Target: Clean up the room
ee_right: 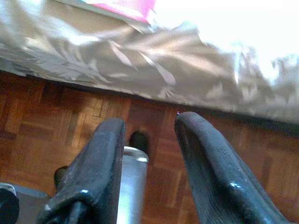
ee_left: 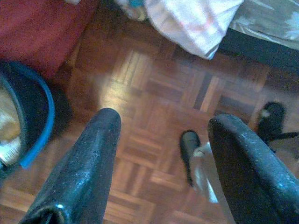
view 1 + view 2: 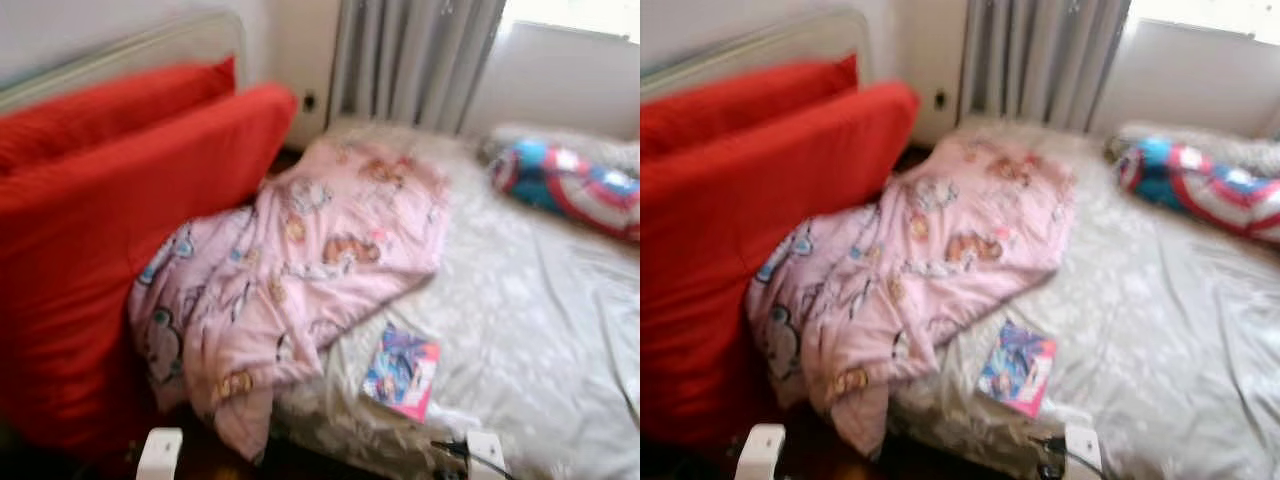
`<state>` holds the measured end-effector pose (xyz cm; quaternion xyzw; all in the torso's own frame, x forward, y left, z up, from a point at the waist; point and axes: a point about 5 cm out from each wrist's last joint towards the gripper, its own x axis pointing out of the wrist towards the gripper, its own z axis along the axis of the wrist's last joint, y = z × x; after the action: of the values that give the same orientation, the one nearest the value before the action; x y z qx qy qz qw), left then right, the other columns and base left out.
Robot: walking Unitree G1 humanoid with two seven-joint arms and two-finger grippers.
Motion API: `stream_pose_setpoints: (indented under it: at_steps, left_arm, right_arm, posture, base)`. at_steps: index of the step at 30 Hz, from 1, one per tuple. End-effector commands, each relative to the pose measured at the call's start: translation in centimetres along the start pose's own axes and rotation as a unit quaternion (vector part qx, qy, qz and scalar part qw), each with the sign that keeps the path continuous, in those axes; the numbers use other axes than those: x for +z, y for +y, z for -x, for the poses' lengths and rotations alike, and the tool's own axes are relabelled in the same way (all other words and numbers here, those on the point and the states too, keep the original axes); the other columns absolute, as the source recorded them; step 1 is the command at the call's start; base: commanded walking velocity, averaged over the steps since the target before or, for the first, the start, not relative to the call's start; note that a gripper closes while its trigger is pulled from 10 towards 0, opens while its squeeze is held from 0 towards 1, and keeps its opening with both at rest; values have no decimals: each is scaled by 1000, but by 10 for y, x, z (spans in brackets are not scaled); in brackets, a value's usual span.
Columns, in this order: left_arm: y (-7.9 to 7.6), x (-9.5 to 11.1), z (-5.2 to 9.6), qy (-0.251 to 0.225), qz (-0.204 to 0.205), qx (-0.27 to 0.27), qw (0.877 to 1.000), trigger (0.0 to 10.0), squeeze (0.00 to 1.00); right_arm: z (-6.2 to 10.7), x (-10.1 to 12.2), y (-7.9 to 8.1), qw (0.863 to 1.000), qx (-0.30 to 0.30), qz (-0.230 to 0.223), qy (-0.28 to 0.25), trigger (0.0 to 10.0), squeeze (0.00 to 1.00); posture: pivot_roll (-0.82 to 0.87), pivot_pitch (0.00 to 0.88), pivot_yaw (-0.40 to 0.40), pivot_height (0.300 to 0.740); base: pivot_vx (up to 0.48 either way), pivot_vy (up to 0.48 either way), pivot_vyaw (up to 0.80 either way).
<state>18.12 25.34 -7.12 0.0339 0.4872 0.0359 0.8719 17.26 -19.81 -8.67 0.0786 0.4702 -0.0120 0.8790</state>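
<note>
The pink blanket lies rumpled across the head end of the bed, from about the centre of the head view down to 7 o'clock, where one corner spills over the mattress edge toward the parquet floor. It is the biggest piece of disorder here, so straightening it looks like the step in hand. Just beside its lower edge, at 5 o'clock, a small colourful book rests flat on the grey sheet, apart from the blanket. At 9 o'clock two red cushions stand on edge against the headboard, the blanket's left side pressed up to them. Far off at 2 o'clock a striped blue, red and white pillow lies near the window wall and curtains.

Both arms hang low by the bed's edge. The left hand is released, its fingers spread wide over the floor, with the hanging blanket corner ahead of it and a blue-rimmed bin off to one side. The right hand is also released and grasping nothing, fingers apart above the floor, facing the draped sheet.

To do this well, I would lift the book off first so it is not dragged, then take the dangling corner with the left hand, pinching a full fold rather than a thin edge, and draw it up and flat. The views are blurred, so settling the stance before reaching seems wise.
</note>
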Motion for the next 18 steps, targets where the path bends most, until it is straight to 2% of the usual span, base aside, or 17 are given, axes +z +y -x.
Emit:
stream_pose_setpoints:
  at_steps: [1, 10, 14, 18]
  left_arm:
    - [-7, 8, -2, -12, -2, -9, 1000, 10000, 0]
    - [-7, 8, -2, -13, -2, -8, 1000, 10000, 0]
    - [-7, 10, -2, -28, 9, -3, 1000, 10000, 0]
    - [-7, 14, -1, -57, 35, -1, 998, 10000, 0]
  right_arm:
    - [3, -6, -8, 1000, -11, -2, 10, 10000, 0]
    - [3, -6, -8, 1000, -11, -1, 8, 10000, 0]
    - [3, -4, -8, 1000, -16, -14, -11, 10000, 0]
    - [3, 0, -7, 998, -20, -35, -44, 10000, 0]
  posture:
    - [4, 0, -22, 740]
    - [4, 0, -21, 740]
    - [3, 0, -16, 740]
    - [4, 0, -13, 740]
  base:
    - [0, 0, -775]
    - [0, 0, -774]
    - [0, 0, 0]
    - [0, 0, 0]
